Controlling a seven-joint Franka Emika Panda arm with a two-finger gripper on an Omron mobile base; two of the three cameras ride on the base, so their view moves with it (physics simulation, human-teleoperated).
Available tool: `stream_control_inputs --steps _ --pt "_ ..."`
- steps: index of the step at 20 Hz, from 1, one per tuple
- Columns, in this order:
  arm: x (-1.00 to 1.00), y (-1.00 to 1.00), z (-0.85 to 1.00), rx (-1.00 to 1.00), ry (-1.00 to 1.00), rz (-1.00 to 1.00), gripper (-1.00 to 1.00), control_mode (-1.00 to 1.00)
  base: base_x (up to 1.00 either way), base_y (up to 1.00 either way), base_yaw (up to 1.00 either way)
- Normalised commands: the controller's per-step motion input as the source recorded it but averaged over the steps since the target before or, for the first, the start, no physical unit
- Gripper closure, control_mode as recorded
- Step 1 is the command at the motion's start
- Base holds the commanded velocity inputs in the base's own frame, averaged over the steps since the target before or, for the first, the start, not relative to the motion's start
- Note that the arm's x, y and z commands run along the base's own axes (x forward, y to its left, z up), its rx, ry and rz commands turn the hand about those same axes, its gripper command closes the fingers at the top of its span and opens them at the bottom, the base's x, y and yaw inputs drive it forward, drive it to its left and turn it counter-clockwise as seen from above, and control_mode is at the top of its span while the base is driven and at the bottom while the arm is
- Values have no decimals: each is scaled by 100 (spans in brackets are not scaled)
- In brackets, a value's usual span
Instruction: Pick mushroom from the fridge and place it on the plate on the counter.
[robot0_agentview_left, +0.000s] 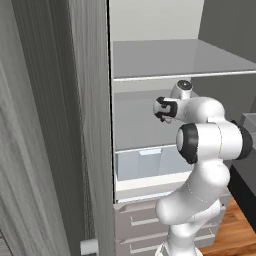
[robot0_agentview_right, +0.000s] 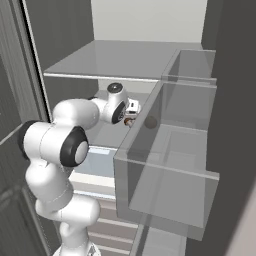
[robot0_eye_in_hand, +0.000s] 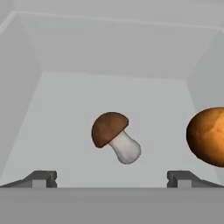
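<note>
seen from the hand camera: mushroom (robot0_eye_in_hand: 114, 136) lying on its side on the pale grey fridge shelf (robot0_eye_in_hand: 61, 131), straight ahead of the gripper (robot0_eye_in_hand: 111, 178) and centred between its two dark fingertips (robot0_eye_in_hand: 40, 178), set wide apart and empty. long axis slanted, smooth reddish-brown cap toward upper left, pale rounded stem toward lower right. just right of the mushroom, apart from it, a dimpled orange ball (robot0_eye_in_hand: 209, 136). likely next: straight advance, perhaps a wrist roll to close across the stem.

Orange ball (robot0_eye_in_hand: 206, 136) cut off by hand view's right edge
</note>
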Motion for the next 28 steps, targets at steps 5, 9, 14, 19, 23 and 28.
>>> stream_control_inputs --steps 5,9,14,19,23,28 --pt "43 -5 -17 0 3 0 -100 -100 0 0 0" --pt "31 -12 -14 0 2 0 -100 -100 0 0 0" --pt "27 -10 -20 0 5 0 -100 -100 0 0 0" --pt "6 0 -12 0 7 0 -100 -100 0 0 0" --pt "0 0 -10 0 9 0 -100 -100 0 0 0" --pt "0 0 -24 0 9 0 -100 -100 0 0 0"
